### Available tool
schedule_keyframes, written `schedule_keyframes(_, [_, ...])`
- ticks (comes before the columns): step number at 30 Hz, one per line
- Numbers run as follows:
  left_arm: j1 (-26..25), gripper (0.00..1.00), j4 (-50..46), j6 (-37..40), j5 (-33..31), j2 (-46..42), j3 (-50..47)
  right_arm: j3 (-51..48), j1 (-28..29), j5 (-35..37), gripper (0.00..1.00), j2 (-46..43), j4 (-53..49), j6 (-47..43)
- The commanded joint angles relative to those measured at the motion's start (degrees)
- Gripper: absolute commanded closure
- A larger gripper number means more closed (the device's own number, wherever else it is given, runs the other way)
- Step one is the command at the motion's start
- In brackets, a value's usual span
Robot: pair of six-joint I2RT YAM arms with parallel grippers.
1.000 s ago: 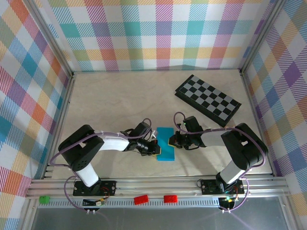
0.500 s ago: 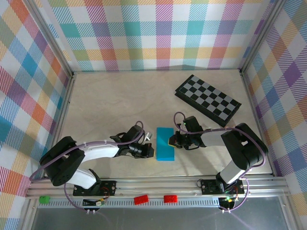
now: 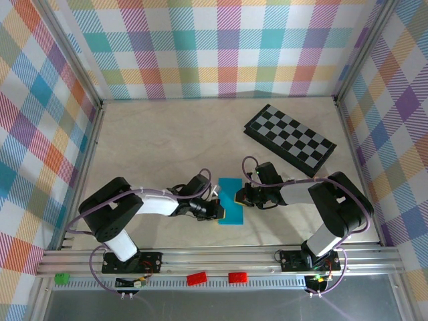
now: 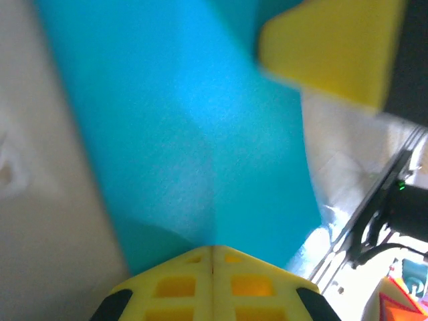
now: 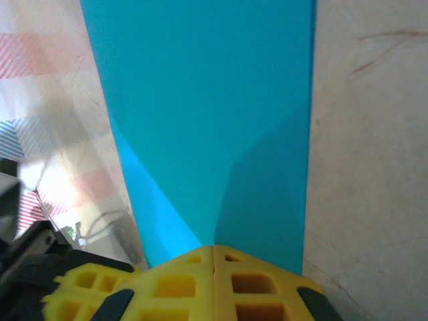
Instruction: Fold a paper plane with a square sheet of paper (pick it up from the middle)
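Lying near the front edge of the desk (image 3: 167, 140), about midway between the two arms, the blue sheet of paper (image 3: 231, 199) shows as a narrow strip, longer than it is wide, flat on the surface. The left end effector (image 3: 217, 210) comes in from the left and meets the strip's near left edge. Seen from its wrist, its yellow fingers (image 4: 180, 287) are clenched together with nothing between them, their tips right at the paper's border. The right end effector (image 3: 241, 196) reaches in from the opposite side and sits at the right edge, a little farther back. Its fingers are likewise pressed tight against each other, gripping nothing, tips at the paper's edge. Whether either one bears down on the paper or merely touches it, I cannot tell. A checkered board (image 3: 289, 139) lies well apart at the back right, set at an angle.
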Motion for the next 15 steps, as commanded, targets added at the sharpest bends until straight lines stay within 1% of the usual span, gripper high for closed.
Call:
schedule_keyframes(1, [-1.2,1.00,-1.3,1.0,0.5,-1.7,-4.6,-3.2,-0.9,11.4,1.00,2.0,-12.5,-1.5])
schedule_keyframes(3, [-1.8,1.00,-4.9,2.8,-0.3,-3.9,-5.6,-3.1,-0.9,11.4,1.00,2.4,-12.7,-1.7])
schedule_keyframes(4, [-2.1,1.00,-8.4,4.0,-1.8,-5.2,-5.7,-3.0,-1.0,11.3,1.00,2.6,-12.7,-1.7])
schedule_keyframes(6, [-2.5,1.00,-11.8,5.5,-3.8,-7.9,-6.6,-3.3,-0.9,11.0,1.00,3.0,-11.9,-1.5])
schedule_keyframes(10, [-2.6,1.00,-13.1,5.2,-5.2,-12.3,-7.5,-3.7,-0.9,10.4,1.00,3.9,-10.4,-1.2])
schedule_keyframes(15, [-2.6,1.00,-11.8,4.3,-6.8,-15.3,-4.2,-3.5,-1.0,10.1,1.00,4.2,-10.4,-1.2])
